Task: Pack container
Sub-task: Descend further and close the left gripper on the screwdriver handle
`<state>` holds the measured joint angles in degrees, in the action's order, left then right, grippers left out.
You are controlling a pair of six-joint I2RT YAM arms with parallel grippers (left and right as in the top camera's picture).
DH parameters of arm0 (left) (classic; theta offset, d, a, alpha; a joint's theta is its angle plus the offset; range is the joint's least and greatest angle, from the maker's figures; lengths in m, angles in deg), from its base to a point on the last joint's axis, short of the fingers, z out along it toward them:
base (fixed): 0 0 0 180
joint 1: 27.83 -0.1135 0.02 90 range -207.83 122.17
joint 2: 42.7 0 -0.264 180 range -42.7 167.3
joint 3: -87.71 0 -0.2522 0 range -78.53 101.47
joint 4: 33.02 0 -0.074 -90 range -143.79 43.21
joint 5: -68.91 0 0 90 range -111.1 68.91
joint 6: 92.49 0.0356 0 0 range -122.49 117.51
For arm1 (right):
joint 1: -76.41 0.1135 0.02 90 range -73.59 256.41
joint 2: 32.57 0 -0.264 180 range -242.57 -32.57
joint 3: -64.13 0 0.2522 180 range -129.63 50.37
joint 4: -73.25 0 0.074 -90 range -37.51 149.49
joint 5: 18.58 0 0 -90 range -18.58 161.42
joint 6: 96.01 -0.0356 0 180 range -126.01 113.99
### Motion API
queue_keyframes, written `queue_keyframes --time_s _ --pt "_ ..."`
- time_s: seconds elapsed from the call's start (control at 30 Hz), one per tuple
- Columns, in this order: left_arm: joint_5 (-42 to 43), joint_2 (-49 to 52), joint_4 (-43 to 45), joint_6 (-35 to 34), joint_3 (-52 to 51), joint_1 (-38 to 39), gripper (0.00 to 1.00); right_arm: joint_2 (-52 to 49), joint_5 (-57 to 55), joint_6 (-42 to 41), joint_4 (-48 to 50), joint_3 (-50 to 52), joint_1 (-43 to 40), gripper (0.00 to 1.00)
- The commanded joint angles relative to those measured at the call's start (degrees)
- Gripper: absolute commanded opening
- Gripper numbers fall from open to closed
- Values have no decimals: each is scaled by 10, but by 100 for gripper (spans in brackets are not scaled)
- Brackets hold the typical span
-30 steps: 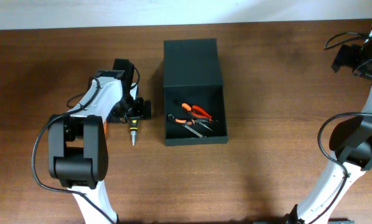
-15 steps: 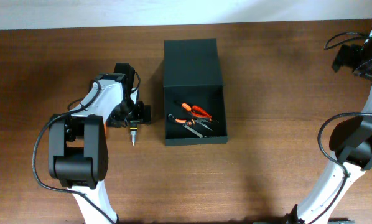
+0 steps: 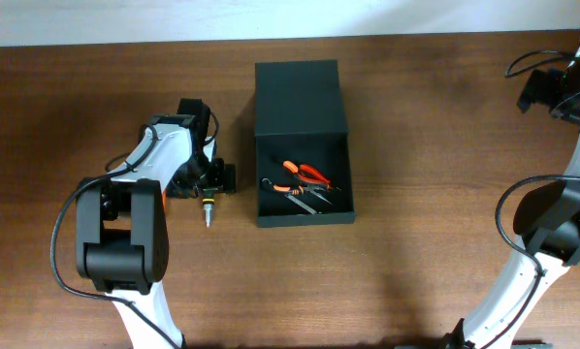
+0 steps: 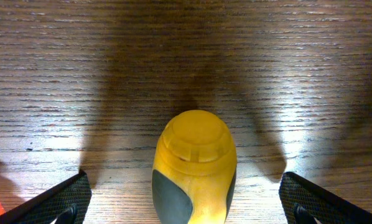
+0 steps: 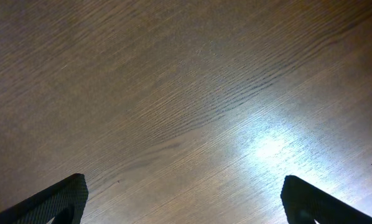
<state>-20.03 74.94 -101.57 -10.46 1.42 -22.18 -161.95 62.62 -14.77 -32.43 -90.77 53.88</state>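
Observation:
The container (image 3: 305,220), a dark box, lies open in the middle of the table with its flap lid (image 3: 298,97) folded back. Orange-handled pliers (image 3: 306,173) and small dark tools (image 3: 306,197) lie inside. Left of it a screwdriver (image 3: 209,209) lies on the wood, tip toward the front. My left gripper (image 3: 211,180) is over its handle end. In the left wrist view the yellow and grey handle (image 4: 194,168) sits between the wide-open fingers (image 4: 58,200) without touching them. My right gripper (image 3: 547,92) is far right at the back, open over bare wood (image 5: 186,124).
The right arm's base (image 3: 552,233) stands at front right and the left arm's base (image 3: 120,242) at front left. The table's far edge meets a white wall (image 3: 271,19).
My left gripper has shifted slightly toward the front over the screwdriver handle. The right arm and the container's contents have not moved.

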Motion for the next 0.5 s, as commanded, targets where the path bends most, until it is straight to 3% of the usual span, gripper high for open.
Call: queue_keyframes --time_s 0.0,0.47 --pt "6 8 1 7 -6 -2 99 14 -9 3 0 2 -4 99" --pt "6 8 1 7 -12 -2 99 14 -9 3 0 2 -4 99"
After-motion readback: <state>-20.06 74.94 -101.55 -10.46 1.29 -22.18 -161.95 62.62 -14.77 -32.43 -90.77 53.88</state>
